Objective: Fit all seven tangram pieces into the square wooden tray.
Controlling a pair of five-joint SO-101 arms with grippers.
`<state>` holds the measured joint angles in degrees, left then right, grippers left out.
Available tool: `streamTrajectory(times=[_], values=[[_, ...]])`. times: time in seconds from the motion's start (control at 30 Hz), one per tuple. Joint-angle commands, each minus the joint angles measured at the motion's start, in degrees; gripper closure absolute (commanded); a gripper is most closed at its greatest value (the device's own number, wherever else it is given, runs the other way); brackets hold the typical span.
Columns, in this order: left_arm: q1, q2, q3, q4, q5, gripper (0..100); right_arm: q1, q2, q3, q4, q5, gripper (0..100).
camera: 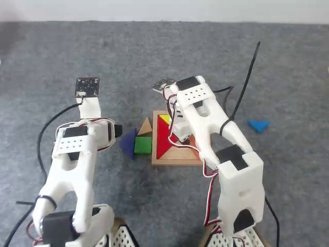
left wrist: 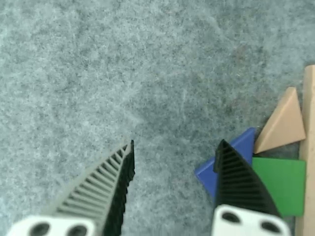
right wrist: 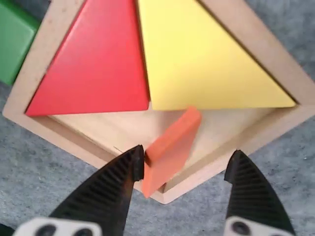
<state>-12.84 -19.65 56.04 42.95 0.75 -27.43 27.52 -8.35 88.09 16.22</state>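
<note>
Grey carpet (left wrist: 123,64), orange piece (right wrist: 170,150) askew in tray (right wrist: 44,59)

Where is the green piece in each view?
High view: green piece between blue piece and tray.
Left wrist view: green piece between blue piece and tray, by the tan triangle.
Right wrist view: green piece outside the tray wall, across from the red triangle.
Shared landmark: the tray wall beside it.

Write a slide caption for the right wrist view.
Open right gripper over wooden tray; orange piece tilted beside red triangle and yellow triangle.
</note>
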Motion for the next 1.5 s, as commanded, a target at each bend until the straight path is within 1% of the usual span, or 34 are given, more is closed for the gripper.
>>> streamTrajectory(times=[0.0, 0.17, 0.27, 0.37, 0.6, 1.0, 1.27, 1.37, 1.47], values=[[0.2, -0.8, -0.9, 0.1, 0.4, 74, 0.7, -0.4, -1.8, -1.8, -0.9, 72.8], [0.2, -0.8, -0.9, 0.2, 0.4, 74, 3.6, -0.4, -1.8, -4.4, -0.9, 72.8], [0.2, -0.8, -0.9, 0.2, 0.4, 74, 6.7, -0.4, -1.9, -4.5, -0.4, 72.8], [0.2, -0.8, -0.9, 0.2, 0.4, 74, 7.9, -0.7, -1.6, -3.9, -0.4, 72.8], [0.2, -0.8, -0.9, 0.2, 0.4, 74, 4.2, -0.5, -1.3, -2.7, -0.4, 72.8], [0.2, -0.8, -0.9, 0.2, 0.4, 74, 3.7, 0.0, -0.5, -1.4, -0.9, 72.8], [0.2, -0.8, -0.9, 0.1, 0.4, 74, -3.5, 0.0, -0.3, 0.4, -0.8, 72.8], [0.2, -0.8, -0.9, 0.1, 0.4, 74, -3.2, 2.4, -0.4, 0.0, -0.4, 72.8], [0.2, -0.8, -0.9, 0.2, 0.4, 74, -0.9, 4.7, -0.6, -1.2, -0.4, 72.8]])
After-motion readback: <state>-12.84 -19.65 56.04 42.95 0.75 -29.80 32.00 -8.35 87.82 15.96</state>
